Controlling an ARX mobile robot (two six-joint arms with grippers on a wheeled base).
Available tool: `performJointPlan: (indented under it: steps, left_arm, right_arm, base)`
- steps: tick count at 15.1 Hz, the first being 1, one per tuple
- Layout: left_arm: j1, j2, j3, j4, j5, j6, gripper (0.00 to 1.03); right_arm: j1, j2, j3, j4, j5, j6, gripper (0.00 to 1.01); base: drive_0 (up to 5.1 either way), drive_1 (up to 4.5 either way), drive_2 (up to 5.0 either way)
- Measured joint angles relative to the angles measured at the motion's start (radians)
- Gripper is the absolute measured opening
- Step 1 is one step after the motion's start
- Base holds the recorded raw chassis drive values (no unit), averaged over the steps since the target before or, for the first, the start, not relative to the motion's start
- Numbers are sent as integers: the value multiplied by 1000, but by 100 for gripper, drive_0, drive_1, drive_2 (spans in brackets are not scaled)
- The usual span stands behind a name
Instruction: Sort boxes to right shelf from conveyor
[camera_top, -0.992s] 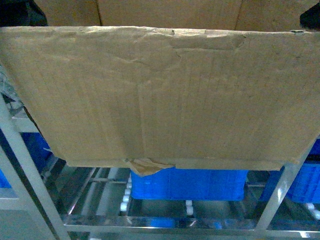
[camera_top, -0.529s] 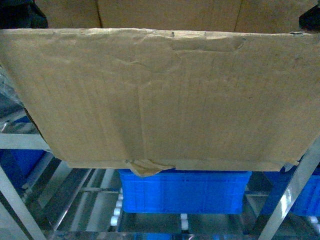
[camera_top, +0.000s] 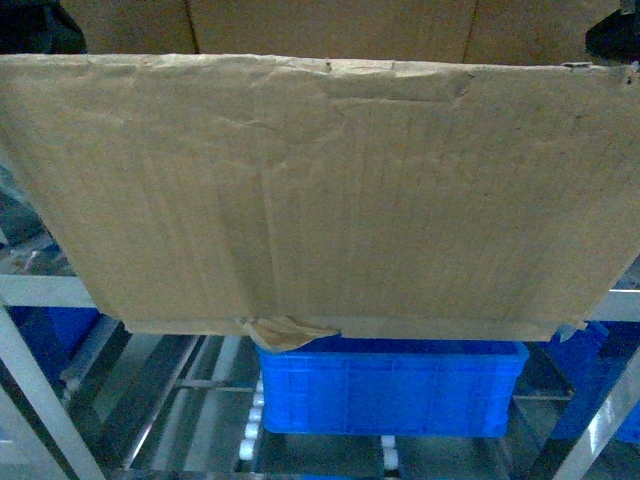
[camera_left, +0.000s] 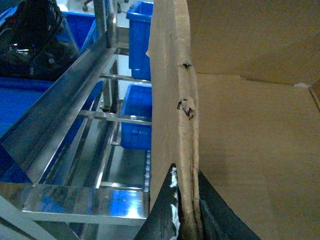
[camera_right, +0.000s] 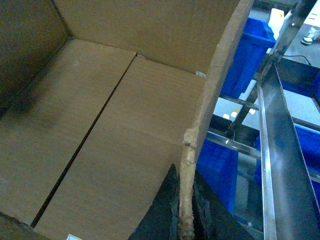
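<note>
A large brown cardboard box (camera_top: 330, 200) hangs in the air and fills most of the head view, with a crumpled tape scrap (camera_top: 285, 332) at its bottom seam. My left gripper (camera_left: 186, 205) is shut on the ragged top edge of the box's (camera_left: 250, 150) left wall. The right gripper (camera_right: 186, 212) is shut on the torn edge of the right wall, and the box's (camera_right: 100, 130) inside shows empty. The right shelf (camera_top: 50, 290), a shiny steel rack, stands just behind and below the box. The conveyor is out of view.
A blue crate (camera_top: 390, 390) sits on the rack's roller rails under the box. More blue crates (camera_left: 137, 117) lie beyond the left wall and a steel rail (camera_left: 65, 100) runs beside it. Another rail (camera_right: 275, 150) and blue crates (camera_right: 222, 165) run along the right wall.
The box keeps its place in the head view. The rack and the blue crate behind it have grown larger and shifted, so the view and the box have come closer to the shelf.
</note>
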Motion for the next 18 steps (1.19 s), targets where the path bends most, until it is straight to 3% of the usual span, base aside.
performJointPlan:
  steps: [3,5,7,9,11,14,17,18]
  left_arm:
    - [1,6,8,-16,24,-2,2]
    - [37,90,92,-8,68,4,2]
    - [59,162,157,-23,85,24,2]
    - [84,245,280,-87,104,18,2]
    - [92,316,370,-122,103,-18,2]
    - [92,383,443,-145,117,-66,2]
    - [92,442,486,-156,127,-74,2]
    - [90,468,488,-127,117,-56,7]
  right_arm:
    - [-7,8,0,14,13,2,3]
    - [-5,69,27,49,35,24,3]
    - [-3,136,85,51,46,51,3]
    - [2,248,224,7,50,77,3]
    - [0,340,351,-4,45,58,3]
    - [-20,411,447,3,54,21,3]
    - [-27,442,464,8,65,0,3]
    - [-27,457,464,18,75,-14,3]
  base:
    - [0,0,0]
    - [0,0,0]
    - [0,0,0]
    - [0,0,0]
    - [0,0,0]
    - [0,0,0]
    - [0,0,0]
    - [0,0,0]
